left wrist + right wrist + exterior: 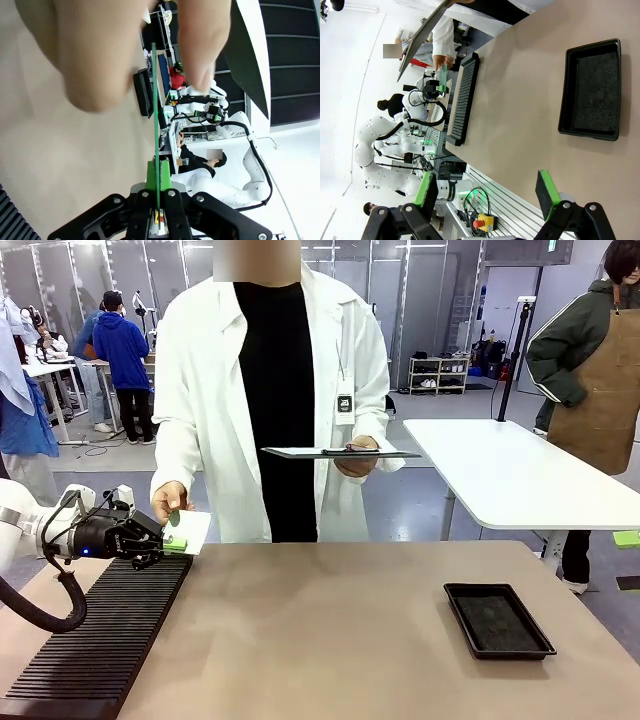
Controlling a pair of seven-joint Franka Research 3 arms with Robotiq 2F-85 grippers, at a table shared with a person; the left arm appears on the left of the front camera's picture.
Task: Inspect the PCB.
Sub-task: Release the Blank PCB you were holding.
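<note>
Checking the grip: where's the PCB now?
Front view, far left: the PCB is clamped in the left gripper above the black slotted rack's far end, the person's hand also holding it.

No text can be read with certainty. The badge (344, 403) on the person's white coat, at 12 o'clock beyond the desk (350, 640), has print too small to read. The PCB (195, 528) shows no legible marking.

**Left arm** (18, 525) was white-shelled, with a black cable (45, 618) looping at 7 o'clock. Left pincer (170, 542) and right pincer (486, 175) were black, with green pads (545, 190) and pale round screws (561, 204). The person (270, 360) wore a long-sleeved white coat (195, 390), black shirt (275, 440) and dark chest badge (345, 403).
</note>
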